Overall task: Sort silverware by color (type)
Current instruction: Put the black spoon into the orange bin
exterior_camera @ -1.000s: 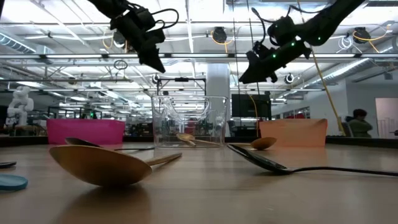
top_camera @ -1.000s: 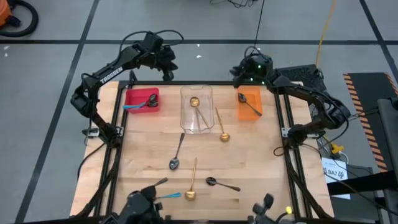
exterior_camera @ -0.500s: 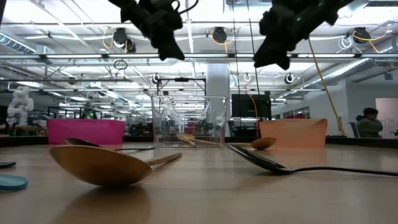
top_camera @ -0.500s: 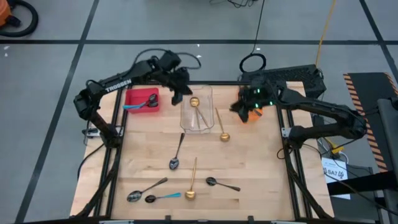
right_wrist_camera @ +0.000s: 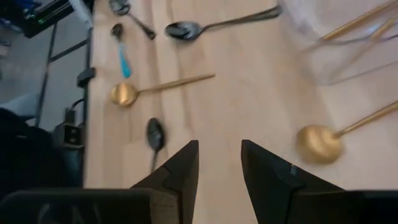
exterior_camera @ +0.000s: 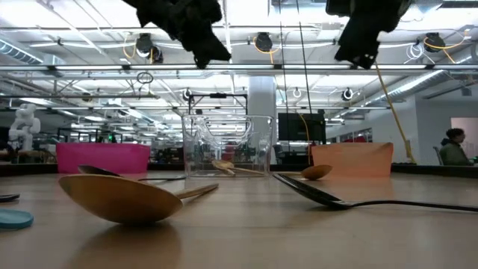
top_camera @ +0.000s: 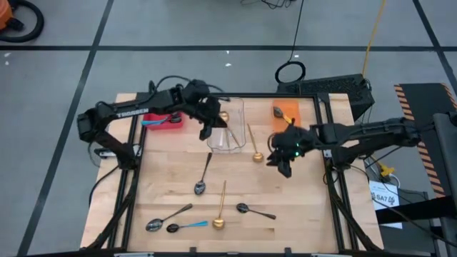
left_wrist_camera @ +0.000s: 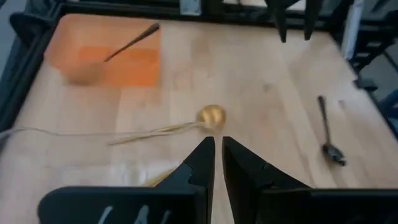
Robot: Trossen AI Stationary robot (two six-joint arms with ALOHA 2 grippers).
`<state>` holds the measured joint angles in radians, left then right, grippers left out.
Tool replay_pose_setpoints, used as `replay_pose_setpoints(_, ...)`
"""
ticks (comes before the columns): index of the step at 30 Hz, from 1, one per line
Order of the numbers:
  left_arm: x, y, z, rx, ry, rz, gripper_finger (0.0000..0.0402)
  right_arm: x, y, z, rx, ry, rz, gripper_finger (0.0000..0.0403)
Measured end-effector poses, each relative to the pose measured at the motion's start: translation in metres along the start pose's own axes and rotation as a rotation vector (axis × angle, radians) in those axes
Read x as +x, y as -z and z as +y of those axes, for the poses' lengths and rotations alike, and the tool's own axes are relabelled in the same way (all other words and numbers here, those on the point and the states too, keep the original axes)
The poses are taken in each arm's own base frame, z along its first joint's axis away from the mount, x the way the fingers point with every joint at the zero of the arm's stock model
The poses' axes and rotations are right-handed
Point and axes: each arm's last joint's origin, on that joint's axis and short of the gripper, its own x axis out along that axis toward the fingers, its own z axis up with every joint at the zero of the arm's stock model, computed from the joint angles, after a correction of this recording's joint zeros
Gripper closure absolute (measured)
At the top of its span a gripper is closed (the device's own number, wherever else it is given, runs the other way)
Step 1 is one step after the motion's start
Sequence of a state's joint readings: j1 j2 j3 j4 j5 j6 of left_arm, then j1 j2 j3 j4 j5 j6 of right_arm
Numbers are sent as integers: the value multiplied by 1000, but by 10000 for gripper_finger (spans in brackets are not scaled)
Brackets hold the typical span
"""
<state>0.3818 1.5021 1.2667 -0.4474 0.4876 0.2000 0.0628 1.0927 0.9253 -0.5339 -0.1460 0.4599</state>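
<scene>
Loose silverware lies flat on the wooden table: a gold spoon, a dark spoon, another gold spoon, a dark spoon, a silvery spoon and a blue-handled spoon. A clear container holds a gold spoon, a red bin a blue-handled one, an orange bin a dark one. My left gripper hangs shut and empty by the clear container's left side. My right gripper hangs open and empty, right of the gold spoon.
Black rails frame the table. The three containers stand in a row along the far edge. Bare wood lies in the middle and along the right side, between the gold spoon and the right rail.
My left gripper has swung from behind the red bin toward the table's right and near side, and now hangs beside the clear container. My right gripper has swung from the far edge by the orange bin toward the near side, turning as it went. The spoons have stayed put.
</scene>
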Motion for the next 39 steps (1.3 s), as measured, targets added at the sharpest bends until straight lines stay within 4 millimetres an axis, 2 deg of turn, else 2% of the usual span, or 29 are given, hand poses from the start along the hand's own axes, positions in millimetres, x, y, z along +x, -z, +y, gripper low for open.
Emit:
replay_pose_setpoints(6, -3, 12, -50, 105, -27, -146, 364, 20, 15, 25, 25, 17, 61, 289)
replay_pose_setpoints(12, -10, 32, -92, 157, -90, -258, 364, 54, 35, 49, 26, 3, 164, 289)
replay_pose_setpoints(19, -14, 56, -124, 134, -169, -331, 364, 83, 56, 74, 25, -40, 220, 289)
replay_pose_setpoints(25, -13, 60, -149, 125, -179, -359, 364, 96, 70, 88, 11, -23, 200, 302)
replay_pose_setpoints(28, -12, 63, -161, 123, -183, -355, 364, 102, 66, 100, 5, -27, 195, 316)
replay_pose_setpoints(33, -13, 67, -181, 140, -178, -358, 364, 108, 45, 131, -74, -32, 144, 335)
replay_pose_setpoints(39, -16, 74, -206, 169, -163, -359, 364, 117, 36, 145, -79, 71, 219, 352)
